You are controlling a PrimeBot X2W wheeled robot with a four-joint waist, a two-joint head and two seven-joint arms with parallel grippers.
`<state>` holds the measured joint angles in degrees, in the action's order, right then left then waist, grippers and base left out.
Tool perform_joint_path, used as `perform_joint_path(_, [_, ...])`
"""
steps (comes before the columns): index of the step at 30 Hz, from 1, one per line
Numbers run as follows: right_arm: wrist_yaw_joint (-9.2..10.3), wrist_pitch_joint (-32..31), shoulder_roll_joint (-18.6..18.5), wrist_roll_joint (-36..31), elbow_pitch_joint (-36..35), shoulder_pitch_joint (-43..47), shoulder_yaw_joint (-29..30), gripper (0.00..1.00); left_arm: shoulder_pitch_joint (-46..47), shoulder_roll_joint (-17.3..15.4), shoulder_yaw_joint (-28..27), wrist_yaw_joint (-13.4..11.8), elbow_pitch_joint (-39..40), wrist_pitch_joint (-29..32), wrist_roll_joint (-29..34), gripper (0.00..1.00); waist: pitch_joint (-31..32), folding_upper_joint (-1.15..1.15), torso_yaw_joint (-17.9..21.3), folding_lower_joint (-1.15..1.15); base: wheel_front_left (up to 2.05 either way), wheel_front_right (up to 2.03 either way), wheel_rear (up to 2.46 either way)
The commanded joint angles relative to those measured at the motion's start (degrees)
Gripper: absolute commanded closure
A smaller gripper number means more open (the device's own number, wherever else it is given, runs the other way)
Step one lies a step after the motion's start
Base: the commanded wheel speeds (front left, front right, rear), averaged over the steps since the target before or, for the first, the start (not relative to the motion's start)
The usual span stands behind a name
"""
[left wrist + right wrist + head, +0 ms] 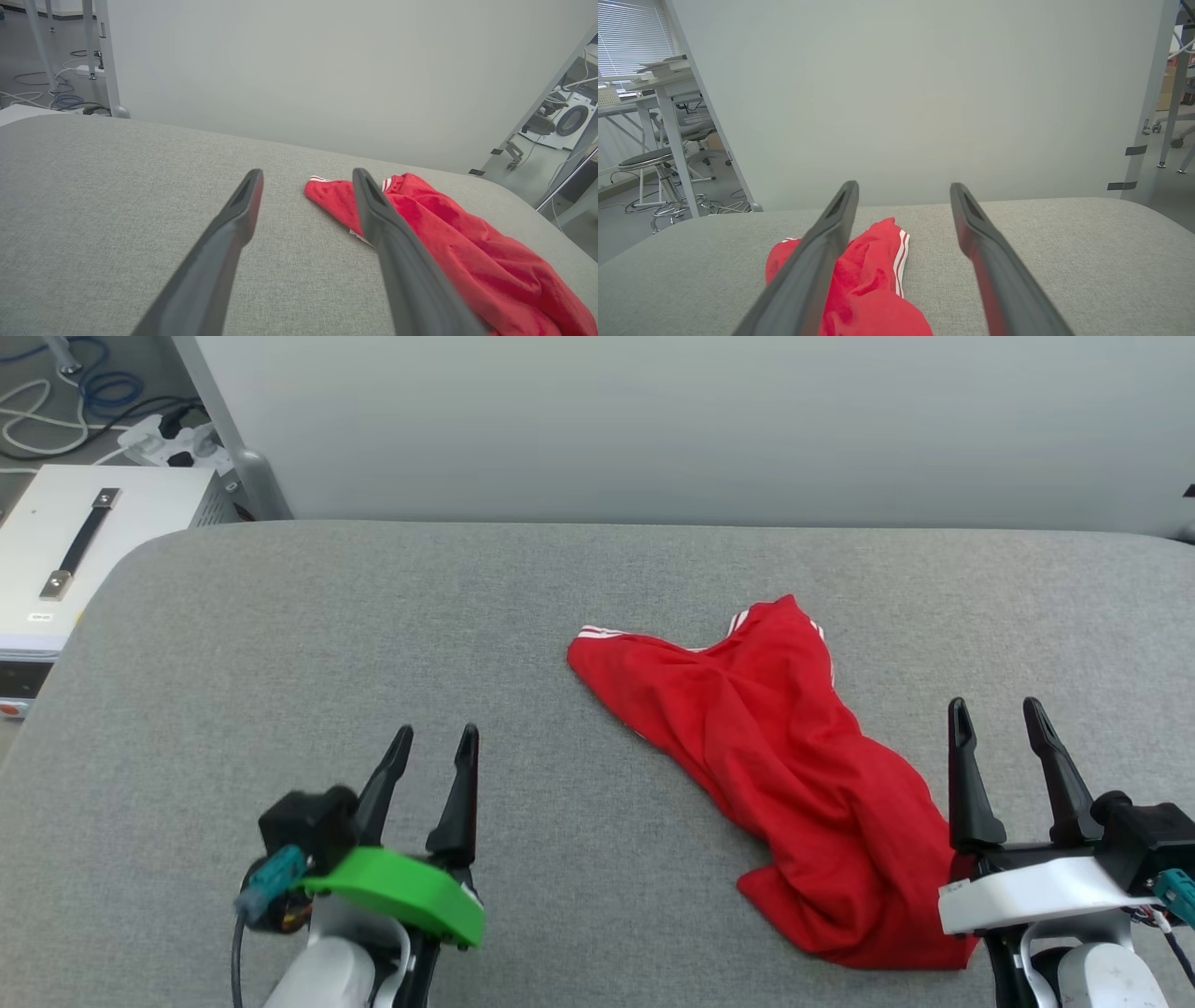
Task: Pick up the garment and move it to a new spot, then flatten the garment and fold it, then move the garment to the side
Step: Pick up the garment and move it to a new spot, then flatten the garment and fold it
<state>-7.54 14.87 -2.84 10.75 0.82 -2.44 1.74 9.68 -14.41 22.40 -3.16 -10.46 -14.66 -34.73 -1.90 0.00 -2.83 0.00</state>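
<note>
White box [56,551]: stands off the desk's left end with a dark strap handle on top. It plays no part in the work.
Desk [373,616]: grey fabric top.
Left gripper [437,735]: at my near left, fingers spread and empty, well apart from the cloth.
Garment [775,765]: red T-shirt lying bunched on the desk, right of centre. It runs from a white-striped edge at the far end to a crumpled heap at the near right. I see no lettering.
Right gripper [994,707]: at my near right, released and holding nothing, with the heap's near end just beside its base.
Step in hand: by my judgement the garment still needs taking hold of, either to carry it or to spread it. It is neither flat nor folded.
Next move: I would bring the left gripper across to the striped far edge. The right gripper would take the near heap, so the cloth can be drawn taut.
</note>
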Motion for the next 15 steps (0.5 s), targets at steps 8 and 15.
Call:
perform_joint_path(8, [0.05, 0.13, -0.04, -0.07, 1.03, 1.57, -0.02, 0.00, -9.08, 6.19, -9.60, 5.15, 5.64, -0.33, 12.75, 0.00, 0.96, 0.00, -0.44, 0.00, 0.00, 0.00, 0.00])
perform_joint_path(15, [0.05, 0.13, -0.04, -0.02, 1.57, 1.33, -0.11, 0.00, -10.36, 9.21, -13.16, 8.37, 6.30, -0.33, 18.41, 0.00, 0.58, 0.00, -0.51, 0.00, 0.00, 0.00, 0.00])
